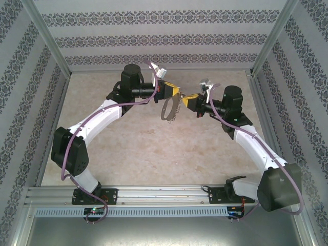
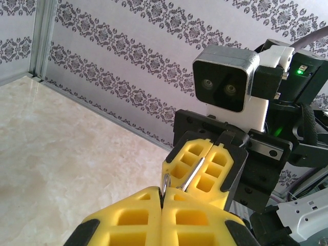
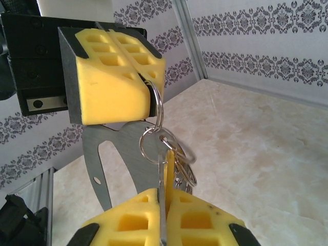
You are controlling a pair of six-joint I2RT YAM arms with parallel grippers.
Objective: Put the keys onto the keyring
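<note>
The left gripper [image 3: 151, 96], its yellow ribbed fingers pressed together, pinched a thin silver wire ring [image 3: 159, 105]. From this ring the dark grey flat metal keyring [image 3: 115, 148] hung in the air above the pale marble-patterned table [image 1: 154, 148], mid-scene toward the far side. Just right of it, the right gripper [image 3: 164, 197] was also fully closed, clamping the small silver key with a yellow plastic head [image 3: 168, 173] edge-on. The key's end was close against the cluster of small wire rings [image 3: 182, 164] beside the keyring. Patterned wallpaper panels [image 1: 164, 31] enclosed the table.
</note>
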